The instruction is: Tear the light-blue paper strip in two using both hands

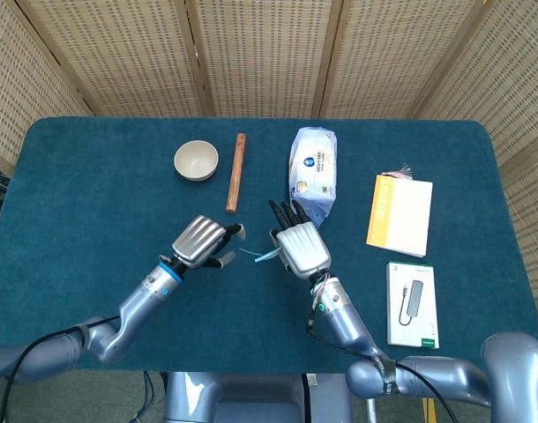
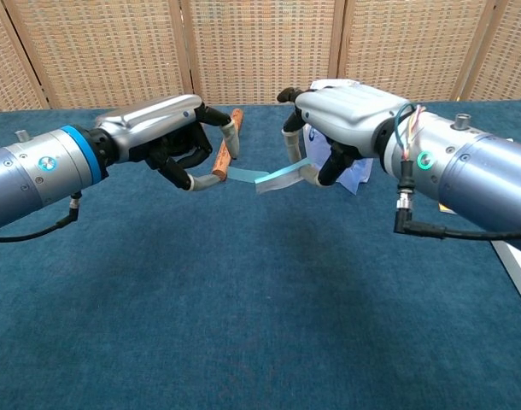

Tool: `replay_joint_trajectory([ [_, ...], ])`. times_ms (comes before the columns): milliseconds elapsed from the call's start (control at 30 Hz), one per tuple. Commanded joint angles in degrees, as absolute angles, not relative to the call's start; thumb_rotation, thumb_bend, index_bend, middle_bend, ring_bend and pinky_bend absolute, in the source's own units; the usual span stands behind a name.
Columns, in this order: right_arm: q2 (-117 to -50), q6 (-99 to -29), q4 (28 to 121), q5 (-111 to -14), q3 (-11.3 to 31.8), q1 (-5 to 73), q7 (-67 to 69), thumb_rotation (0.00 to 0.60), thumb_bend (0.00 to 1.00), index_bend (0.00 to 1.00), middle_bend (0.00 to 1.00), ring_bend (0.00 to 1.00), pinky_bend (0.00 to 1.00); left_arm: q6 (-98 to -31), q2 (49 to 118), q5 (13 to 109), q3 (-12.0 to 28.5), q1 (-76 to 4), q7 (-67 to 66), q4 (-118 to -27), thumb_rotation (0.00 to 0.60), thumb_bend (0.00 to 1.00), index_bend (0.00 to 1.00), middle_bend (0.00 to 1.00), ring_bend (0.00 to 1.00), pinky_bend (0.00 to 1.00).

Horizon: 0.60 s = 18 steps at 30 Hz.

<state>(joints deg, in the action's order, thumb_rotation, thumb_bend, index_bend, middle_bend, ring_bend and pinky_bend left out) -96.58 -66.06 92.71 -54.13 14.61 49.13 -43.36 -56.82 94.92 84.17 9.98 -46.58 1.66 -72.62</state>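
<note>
Above the middle of the worktop (image 1: 93,176) the light-blue paper strip (image 2: 265,178) is in one piece, pinched by the right hand (image 2: 342,111) — left hand (image 2: 171,128) has fingers apart at its free end, no grip yet, so the tear's still to come

No wording can be read anywhere. The white packet (image 1: 312,174) bears a round blue logo and blurred print, and the yellow-and-white booklet (image 1: 399,214) shows marks too small to decipher.
</note>
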Motion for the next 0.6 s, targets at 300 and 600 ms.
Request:
replay_joint_trajectory([
  [300, -95.88, -66.29, 93.09, -54.1, 14.57, 49.11, -42.95, 0.6, 0.61, 0.62, 0.0, 0.0, 0.0, -57.28, 96.77, 83.48, 10.07, -47.04, 4.55, -71.57, 0.6, 0.36, 0.5, 0.87, 0.97, 1.0],
  [600, -95.07, -66.44, 93.7, -54.08, 14.5, 48.96, -42.3, 0.6, 0.61, 0.62, 0.0, 0.0, 0.0, -58.19, 98.25, 83.31, 10.04, -47.26, 4.91, -70.67, 0.6, 0.41, 0.55, 0.87, 0.97, 1.0],
])
